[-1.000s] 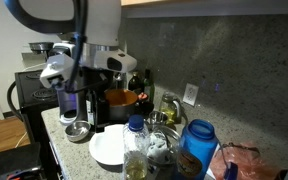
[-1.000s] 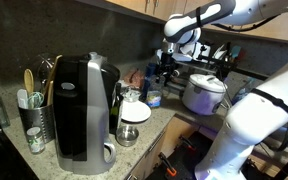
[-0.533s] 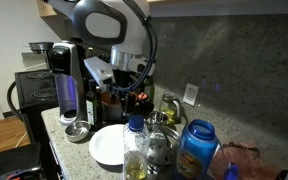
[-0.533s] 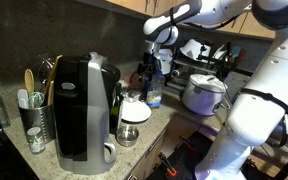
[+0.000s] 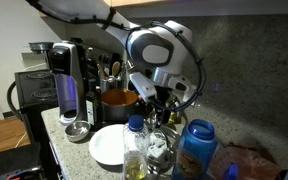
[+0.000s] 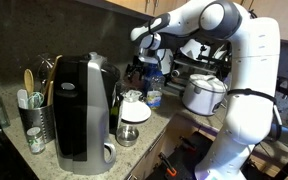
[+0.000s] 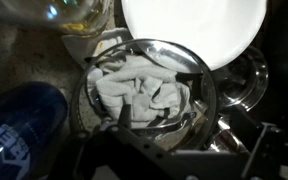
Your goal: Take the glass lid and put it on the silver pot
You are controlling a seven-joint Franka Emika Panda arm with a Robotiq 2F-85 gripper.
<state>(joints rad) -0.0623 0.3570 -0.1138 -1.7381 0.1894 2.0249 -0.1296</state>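
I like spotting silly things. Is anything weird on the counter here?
Yes. In the wrist view a crumpled white cloth shows inside the shiny rim of the glass lid, beside the white plate. A rag bunched there looks odd; whether it lies under or in the lid is unclear.

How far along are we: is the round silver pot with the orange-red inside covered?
Uncovered: the round silver pot shows its orange-red inside in an exterior view; the round glass lid lies elsewhere.
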